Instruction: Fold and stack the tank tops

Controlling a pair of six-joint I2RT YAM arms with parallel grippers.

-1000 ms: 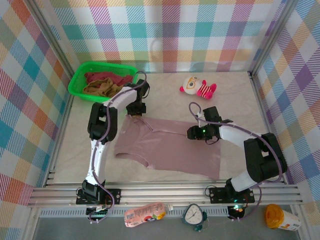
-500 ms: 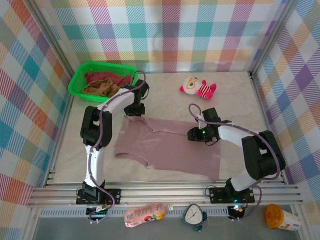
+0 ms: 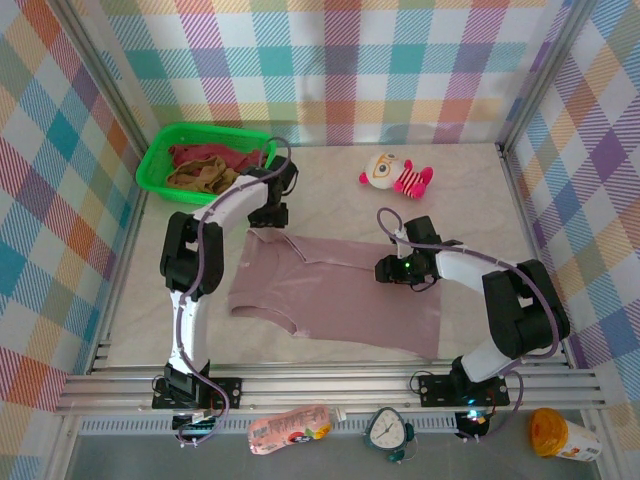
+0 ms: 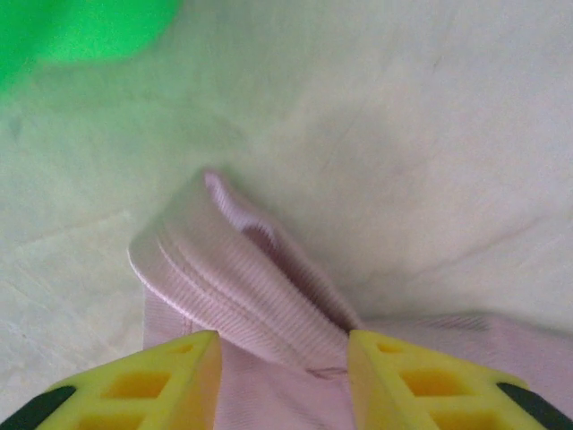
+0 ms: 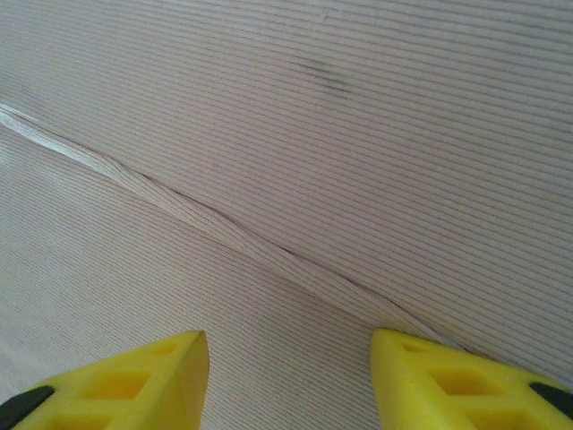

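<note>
Mauve top (image 3: 340,295) x1; 2 tops (image 3: 200,178) in basket (image 3: 152,165).

Cream table (image 3: 480,190), mauve-pink tank top (image 3: 340,295) spread flat, green basket (image 3: 150,170), striped plush toy (image 3: 395,175)

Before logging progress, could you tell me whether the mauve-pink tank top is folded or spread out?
Spread out: the mauve-pink tank top lies flat and wide on the table, only a strap end bunched.
</note>
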